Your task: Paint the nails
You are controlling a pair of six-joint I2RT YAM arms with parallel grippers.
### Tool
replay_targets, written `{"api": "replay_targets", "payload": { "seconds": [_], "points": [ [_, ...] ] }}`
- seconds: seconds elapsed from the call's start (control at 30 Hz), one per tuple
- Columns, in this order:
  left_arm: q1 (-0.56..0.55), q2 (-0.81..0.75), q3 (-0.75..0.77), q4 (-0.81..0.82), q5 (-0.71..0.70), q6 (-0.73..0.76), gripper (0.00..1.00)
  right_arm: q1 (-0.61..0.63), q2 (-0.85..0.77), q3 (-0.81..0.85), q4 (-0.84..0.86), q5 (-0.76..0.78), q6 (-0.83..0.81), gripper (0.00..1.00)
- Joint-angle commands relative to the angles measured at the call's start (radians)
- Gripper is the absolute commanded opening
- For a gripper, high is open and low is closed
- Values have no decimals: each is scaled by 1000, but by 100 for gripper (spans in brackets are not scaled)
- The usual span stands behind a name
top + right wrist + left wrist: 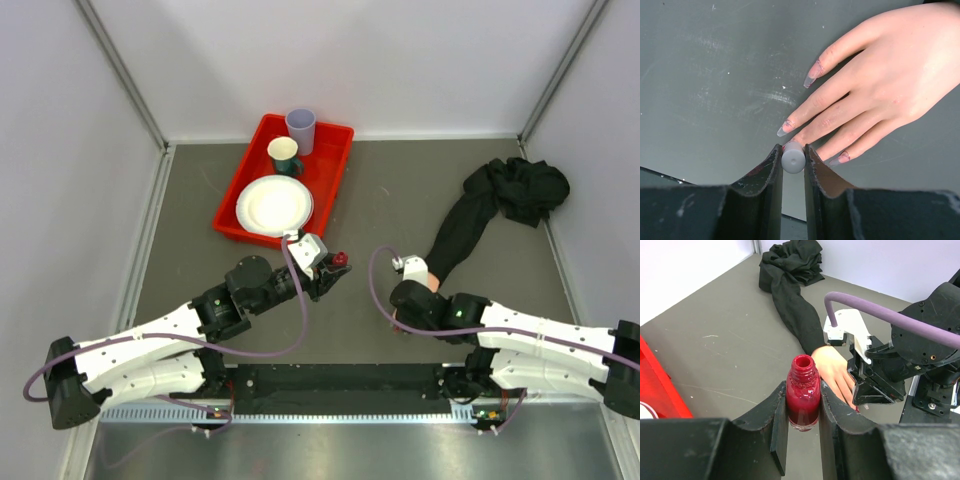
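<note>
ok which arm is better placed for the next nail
Right: right pincer grips the small grey cap beside the skin-coloured mannequin hand's nails; the left pincer holds the open red polish bottle.

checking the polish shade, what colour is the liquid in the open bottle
The polish bottle holds deep red, clearest in left wrist view.

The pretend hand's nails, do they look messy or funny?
A bit messy. The nails on the mannequin hand are mostly clear, with only patchy red smudges near their bases. The open polish bottle has crusty red polish around its neck.
</note>
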Motion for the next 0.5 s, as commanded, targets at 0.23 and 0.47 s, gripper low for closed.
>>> {"api": "replay_targets", "payload": {
  "seconds": [0.23,0.47],
  "points": [
    [-3,-11,39,20,7,14,0,12,17,1,35,-29,-14,0],
    [-3,-8,38,22,10,14,0,12,11,1,37,-33,-16,0]
  ]
}}
